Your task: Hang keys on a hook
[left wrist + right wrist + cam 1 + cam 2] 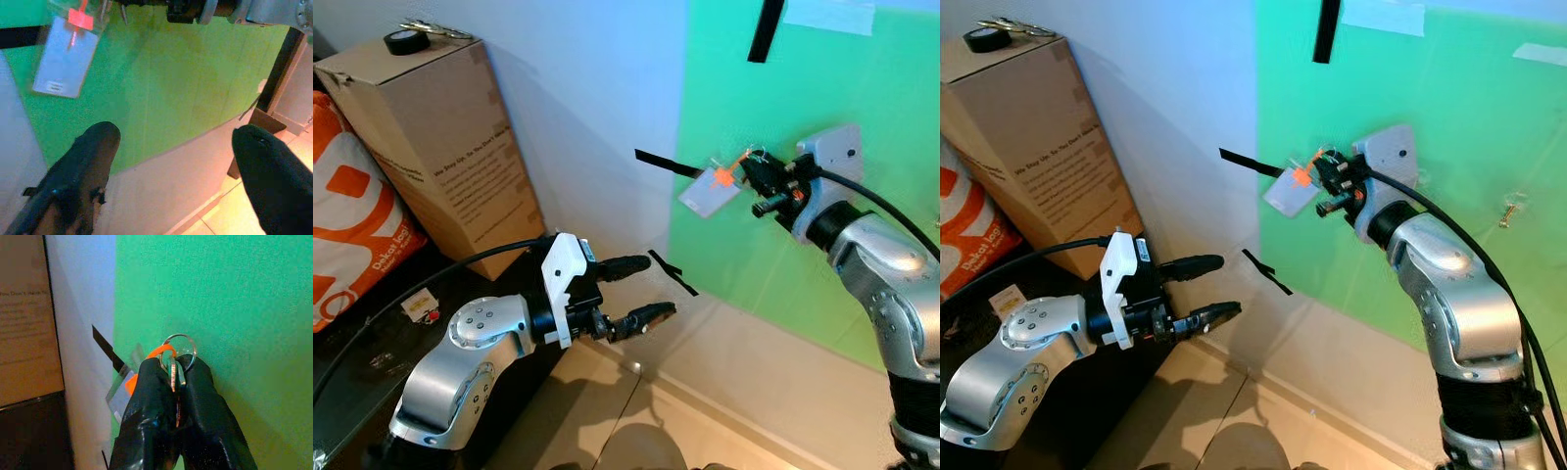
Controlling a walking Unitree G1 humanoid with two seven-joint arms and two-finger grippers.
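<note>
Bright, even indoor light, soft shadows on the pale wall (597, 108), slightly soft-focus wrist views.

Two silver arms with rounded screw-dotted joints, white wrist housings, black cables; left gripper (644, 290) and right gripper (176, 377) had black fingers.

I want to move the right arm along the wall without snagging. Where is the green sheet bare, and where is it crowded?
Bare: the green sheet between the right tool, shut on the keys, and the small hook; also below the tool. Crowded: its wall-side edge, where the tag hangs by black tape strips. The left tool hovers open below.
</note>
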